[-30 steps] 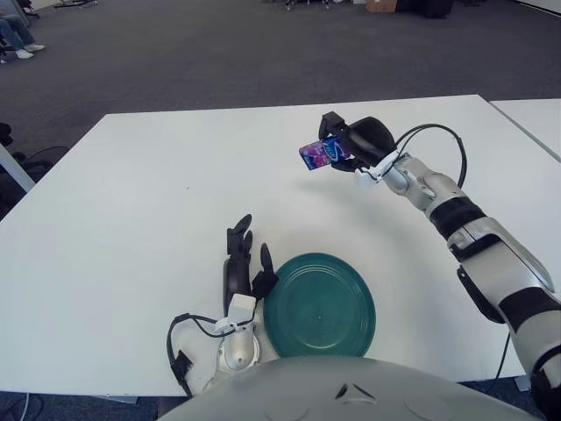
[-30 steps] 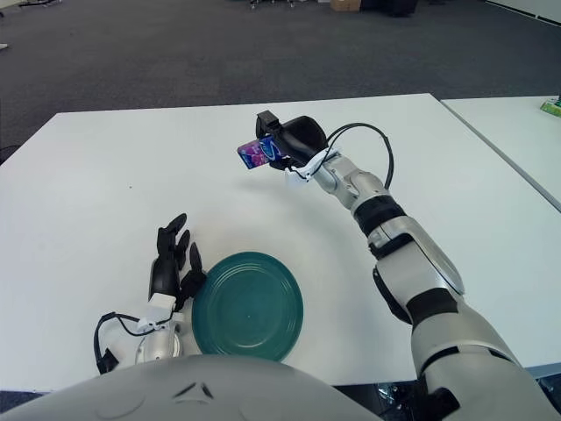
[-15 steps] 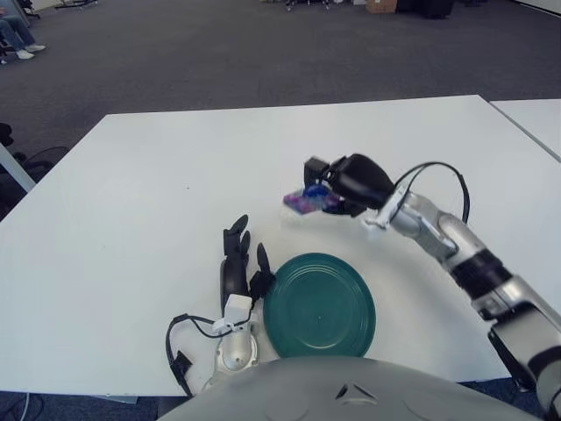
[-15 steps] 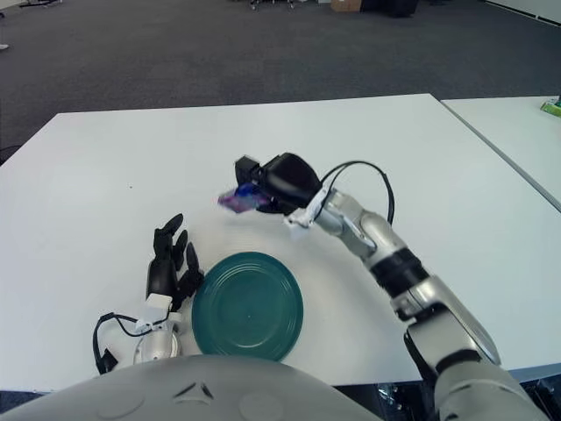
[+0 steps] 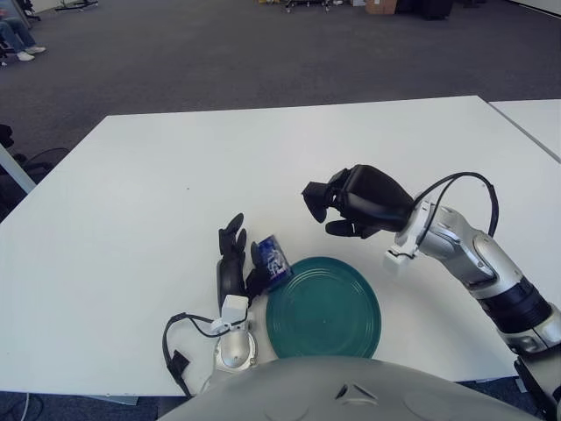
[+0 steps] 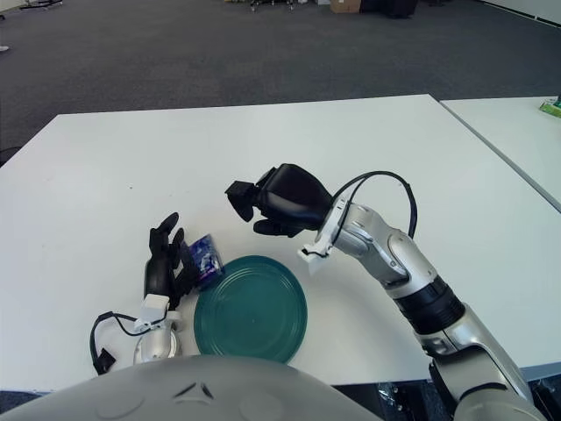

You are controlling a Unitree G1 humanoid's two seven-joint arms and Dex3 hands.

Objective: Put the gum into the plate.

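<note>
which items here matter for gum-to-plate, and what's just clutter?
Job:
- gum, at the plate's left rim beside the left hand
- plate, nothing in it
- right hand, open above the table

Clutter:
- loose black cable by the left wrist

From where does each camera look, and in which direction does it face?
Left eye view: on the head, facing forward and down at the white table; shows the left hand, the right hand and the torso's top edge.
Right eye view: slightly to the right, facing the same way, showing the same body parts.
Shared: green plate, gum.
</note>
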